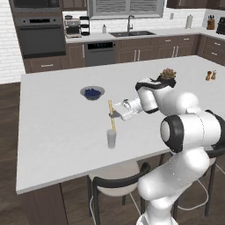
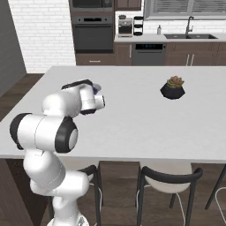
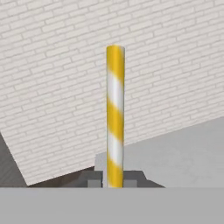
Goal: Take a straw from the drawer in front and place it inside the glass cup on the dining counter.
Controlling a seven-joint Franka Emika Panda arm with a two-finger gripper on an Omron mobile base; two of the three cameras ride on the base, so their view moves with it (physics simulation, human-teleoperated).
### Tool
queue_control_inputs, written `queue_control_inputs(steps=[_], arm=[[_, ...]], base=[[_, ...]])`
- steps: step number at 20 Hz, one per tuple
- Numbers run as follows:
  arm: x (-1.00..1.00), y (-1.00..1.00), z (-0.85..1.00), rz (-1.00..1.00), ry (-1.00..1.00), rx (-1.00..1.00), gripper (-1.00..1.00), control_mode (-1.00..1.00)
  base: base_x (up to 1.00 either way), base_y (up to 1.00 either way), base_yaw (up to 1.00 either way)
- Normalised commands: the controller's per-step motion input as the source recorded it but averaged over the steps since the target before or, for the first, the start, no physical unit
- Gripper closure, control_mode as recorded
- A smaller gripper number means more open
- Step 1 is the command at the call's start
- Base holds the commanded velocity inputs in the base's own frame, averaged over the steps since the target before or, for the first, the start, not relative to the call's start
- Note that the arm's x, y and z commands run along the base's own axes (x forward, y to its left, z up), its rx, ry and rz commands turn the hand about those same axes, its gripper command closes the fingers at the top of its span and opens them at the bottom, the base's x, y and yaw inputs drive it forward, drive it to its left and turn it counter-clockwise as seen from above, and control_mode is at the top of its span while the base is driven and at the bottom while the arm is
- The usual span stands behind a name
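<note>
Left base view: over the white slab dining counter [image 1: 52, 127], the dark two-finger gripper [image 1: 113, 115] is clamped tight on the thin yellow straw [image 1: 111, 115], held near-upright above the small clear glass cup [image 1: 111, 139]. Hand view: fingertips [image 3: 92, 178] pinch the yellow-and-white striped straw [image 3: 115, 118].

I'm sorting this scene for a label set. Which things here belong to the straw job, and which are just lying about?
Belongs to the job:
- straw, clamped in the tool
- glass cup
- dining counter

Just lying about:
- bowl of berries
- potted plant
- two shakers
- chairs
</note>
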Motion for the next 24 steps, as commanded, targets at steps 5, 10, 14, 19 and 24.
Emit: queue_control_inputs(steps=[5, 10, 14, 19, 24], arm=[[0.31, 0.0, -0.25, 0.0, 0.0, 0.0, 1.0, -1.0], [0.16, 0.01, -0.28, 0.0, 0.0, 0.0, 1.0, -1.0], [0.12, 0.09, -0.27, 0.0, 0.0, 0.0, 1.0, -1.0], [0.21, 0.14, -0.24, 0.0, 0.0, 0.0, 1.0, -1.0], [0.37, 0.02, -0.1, 0.0, 0.0, 0.0, 1.0, -1.0]], base=[[0.0, 0.0, 0.0], [0.0, 0.0, 0.0], [0.0, 0.0, 0.0], [0.0, 0.0, 0.0], [0.0, 0.0, 0.0]])
